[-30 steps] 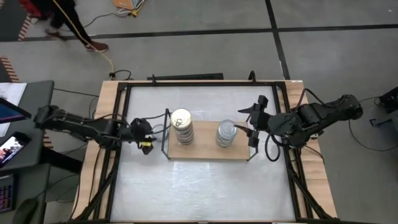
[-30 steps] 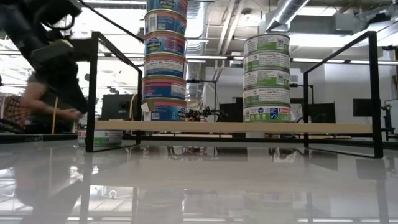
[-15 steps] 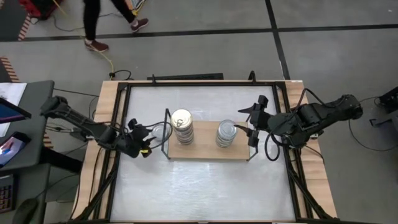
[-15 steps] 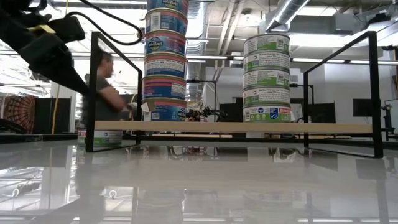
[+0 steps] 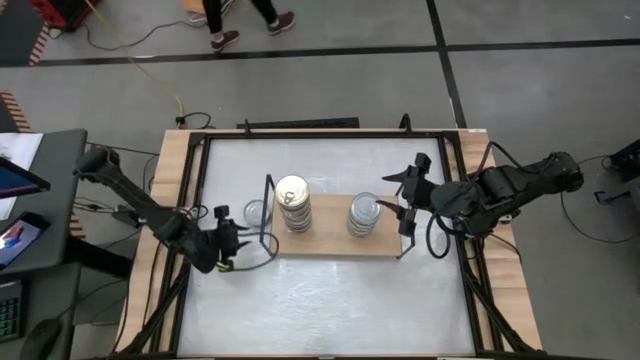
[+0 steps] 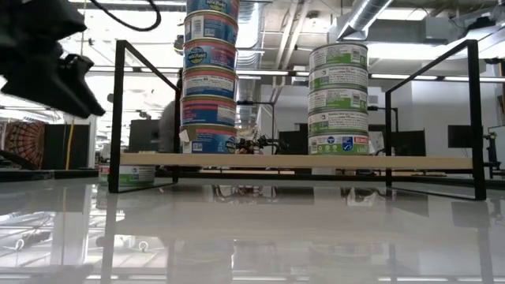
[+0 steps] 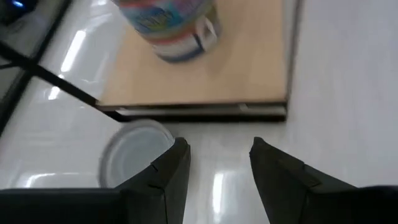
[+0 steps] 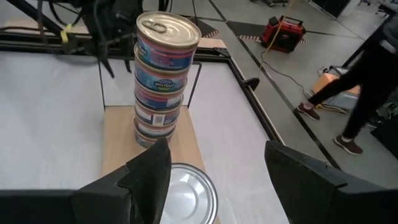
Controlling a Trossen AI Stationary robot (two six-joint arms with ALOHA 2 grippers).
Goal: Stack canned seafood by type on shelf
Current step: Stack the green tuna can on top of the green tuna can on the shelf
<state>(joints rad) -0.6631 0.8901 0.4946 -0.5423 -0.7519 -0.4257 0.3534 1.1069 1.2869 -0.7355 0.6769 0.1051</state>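
While the white bench (image 5: 330, 290) fills the middle of the high view, the shelf (image 5: 335, 243), a light wooden board with black wire end frames, lies across its centre. Two stacks of canned seafood stand on the board: the taller stack of blue-and-pink labelled tins (image 6: 210, 75) with a gold pull-tab lid on top sits toward the left end, and the shorter stack of green-and-white labelled tins (image 6: 338, 99) with a plain silver lid sits toward the right end, the two well apart. One single silver-lidded tin (image 5: 257, 212) rests on the bench just outside the shelf's left frame. The left end effector (image 5: 234, 250) hangs over the bench near the shelf's front left corner, close to that loose tin but apart from it, its fingers spread and holding nothing. The right end effector (image 5: 405, 201) waits beside the shelf's right end, next to the silver-lidded stack, fingers spread wide and empty.
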